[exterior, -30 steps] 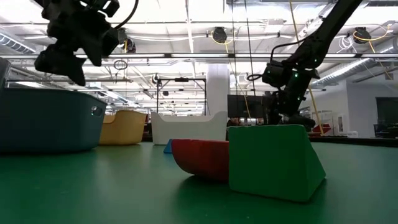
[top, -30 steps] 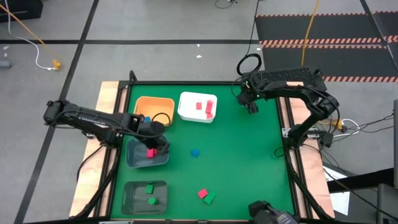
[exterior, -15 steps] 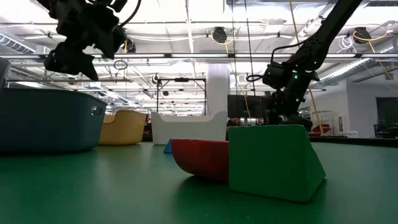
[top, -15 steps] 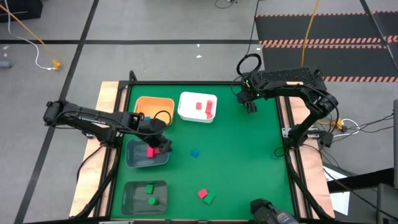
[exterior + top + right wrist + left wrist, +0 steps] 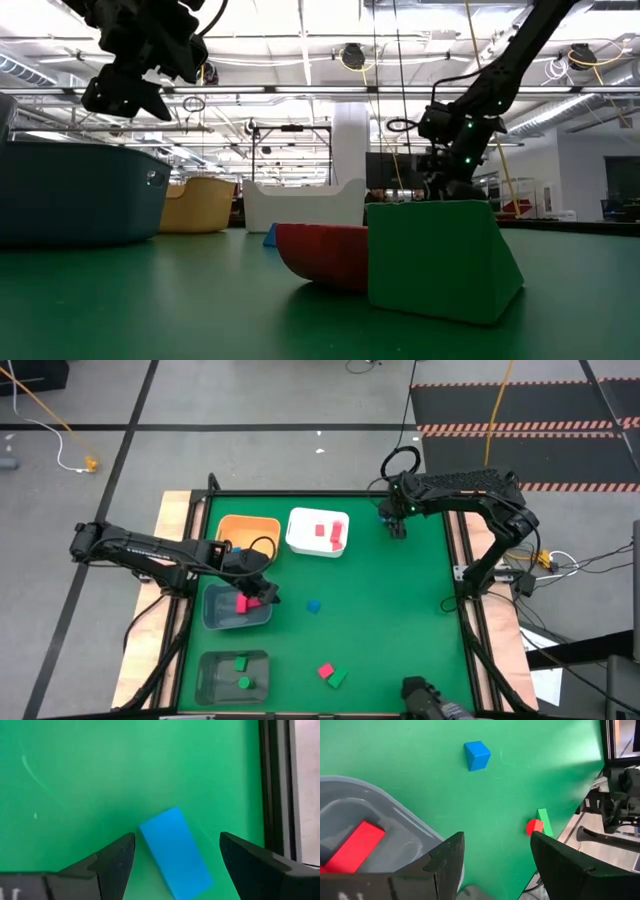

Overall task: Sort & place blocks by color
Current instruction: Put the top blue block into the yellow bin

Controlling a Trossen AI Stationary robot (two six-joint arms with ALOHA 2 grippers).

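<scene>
No readable labels. Your L tool (image 5: 262, 596) is open over the grey bin (image 5: 222, 615), pink bar (image 5: 353, 846) inside. Blue cube (image 5: 313, 605) loose mid-counter. R tool (image 5: 172, 862) open, straddling blue bar (image 5: 175, 852) near the counter's far edge.

In the right wrist view the blue bar (image 5: 175, 852) ran off the picture's lower edge between the open fingers. In the high view the right gripper (image 5: 397, 525) hid that bar. In the left wrist view the red bar (image 5: 352, 846) in the grey bin (image 5: 400, 822) was partly covered by a finger (image 5: 437, 870). The red block (image 5: 320, 253) in the low view sat partly behind the green block (image 5: 440, 258).
</scene>
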